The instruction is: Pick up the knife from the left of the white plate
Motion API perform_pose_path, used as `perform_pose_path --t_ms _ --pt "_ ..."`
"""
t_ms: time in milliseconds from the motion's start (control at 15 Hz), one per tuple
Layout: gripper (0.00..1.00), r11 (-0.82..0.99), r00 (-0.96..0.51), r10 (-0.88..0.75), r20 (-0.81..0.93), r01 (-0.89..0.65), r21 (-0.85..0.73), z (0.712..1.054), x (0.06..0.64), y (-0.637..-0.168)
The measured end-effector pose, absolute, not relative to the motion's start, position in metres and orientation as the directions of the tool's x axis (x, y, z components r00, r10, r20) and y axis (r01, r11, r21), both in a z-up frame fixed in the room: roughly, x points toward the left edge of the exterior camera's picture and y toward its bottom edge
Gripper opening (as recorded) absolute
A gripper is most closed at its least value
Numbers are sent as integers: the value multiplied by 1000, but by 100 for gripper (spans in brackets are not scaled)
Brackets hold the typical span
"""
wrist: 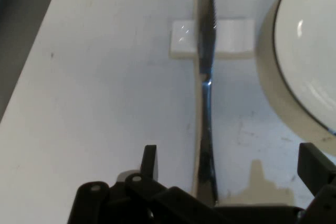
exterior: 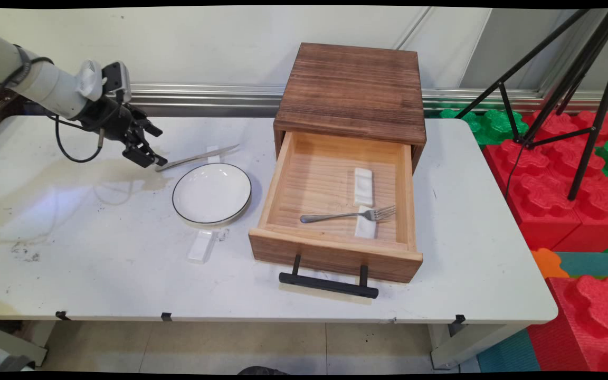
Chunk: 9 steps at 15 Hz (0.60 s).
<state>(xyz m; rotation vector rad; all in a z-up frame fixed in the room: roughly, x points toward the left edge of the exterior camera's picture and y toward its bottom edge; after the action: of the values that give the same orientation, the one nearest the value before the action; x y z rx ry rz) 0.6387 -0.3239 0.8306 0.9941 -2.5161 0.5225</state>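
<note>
Two spread jaws of the gripper (wrist: 228,174) astride the unmarked knife's (wrist: 206,77) handle, beside the plate (exterior: 211,193).

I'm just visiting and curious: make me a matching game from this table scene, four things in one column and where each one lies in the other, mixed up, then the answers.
Things:
1. fork
2. knife
3. plate
4. gripper

Places:
A. on the table left of the open drawer
B. inside the drawer, tines on a small white rest
C. at the knife's handle end, fingers spread either side of it
D. behind the plate, blade lying across a white rest

Pairs: 1-B, 2-D, 3-A, 4-C
</note>
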Motion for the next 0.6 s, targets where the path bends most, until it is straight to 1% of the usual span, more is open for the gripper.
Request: perform_pose_path --t_ms 600 --pt "100 659 -640 -609 469 -737 -149 792 640 -359"
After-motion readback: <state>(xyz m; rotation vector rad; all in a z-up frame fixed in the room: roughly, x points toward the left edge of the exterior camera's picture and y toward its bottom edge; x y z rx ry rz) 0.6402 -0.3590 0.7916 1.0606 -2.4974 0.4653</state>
